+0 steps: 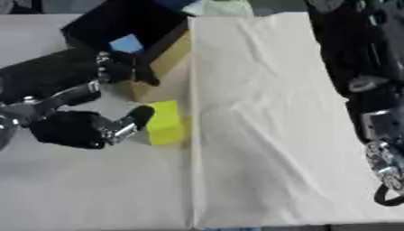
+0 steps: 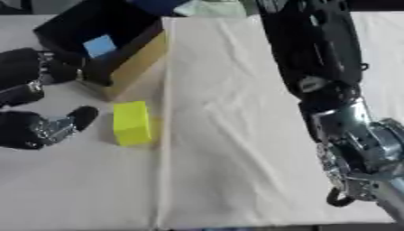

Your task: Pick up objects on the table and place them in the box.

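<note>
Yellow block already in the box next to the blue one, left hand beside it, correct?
Not quite. The yellow block lies on the table, outside the box, as the right eye view shows. Only the blue one is in the box. The left hand is in the air to the left of the yellow block.

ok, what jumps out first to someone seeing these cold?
The bright yellow block on the table, left of the white cloth, with the left hand in the air to its left, the fingertips still short of it. Behind it stands the open box, dark inside with tan walls, holding a light blue object. The right hand hangs over the cloth's right edge, away from everything.
</note>
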